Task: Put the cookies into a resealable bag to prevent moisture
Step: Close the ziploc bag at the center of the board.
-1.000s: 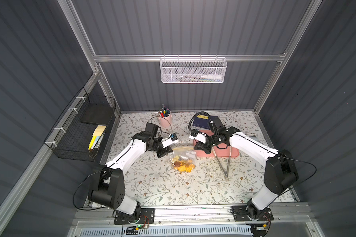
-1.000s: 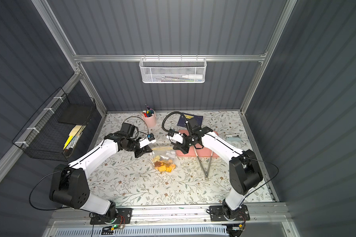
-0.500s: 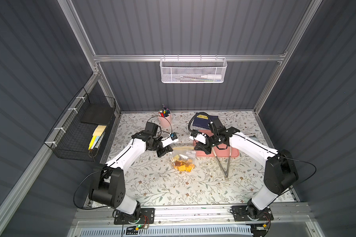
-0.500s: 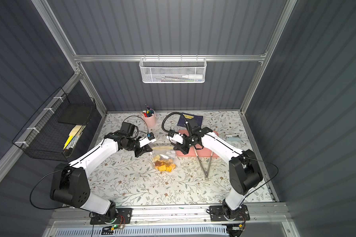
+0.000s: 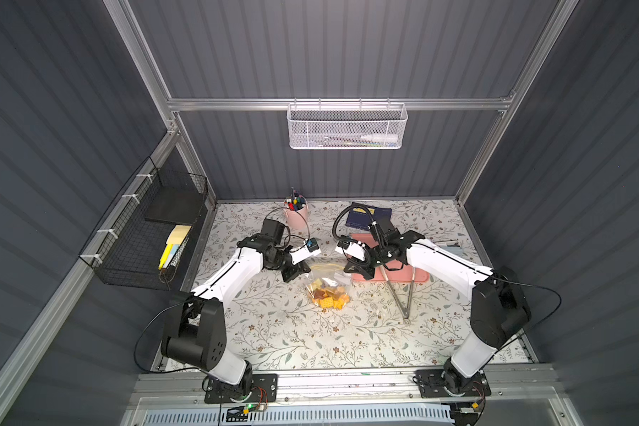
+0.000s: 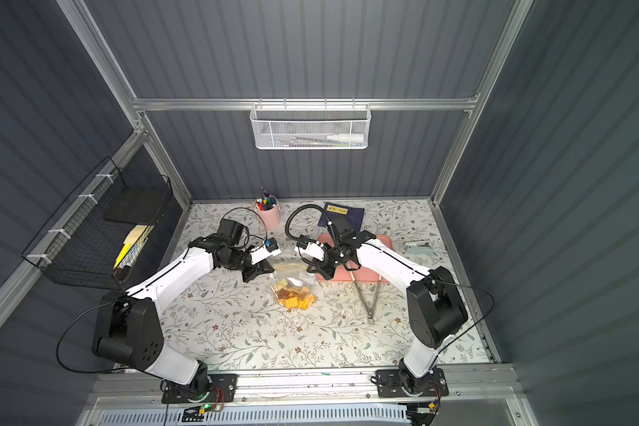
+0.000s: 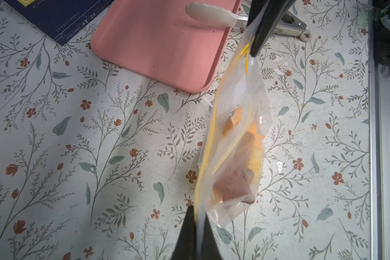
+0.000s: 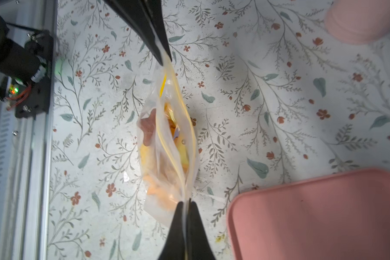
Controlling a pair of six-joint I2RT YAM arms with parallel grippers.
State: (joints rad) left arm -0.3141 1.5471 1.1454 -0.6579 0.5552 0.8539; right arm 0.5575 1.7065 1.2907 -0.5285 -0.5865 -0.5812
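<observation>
The resealable bag hangs stretched between my two grippers just above the floral table, with the cookies piled in its lower part. My left gripper is shut on one end of the bag's yellow zip edge. My right gripper is shut on the other end. In the left wrist view the bag runs from my fingertips to the right gripper, and a brown cookie shows through it. Seen from the right wrist, the two yellow zip strips of the bag bow apart in the middle.
A pink tray lies right behind the right gripper, with metal tongs resting across its front edge. A pink pen cup and a dark blue booklet stand at the back. A small grey object lies at the right edge.
</observation>
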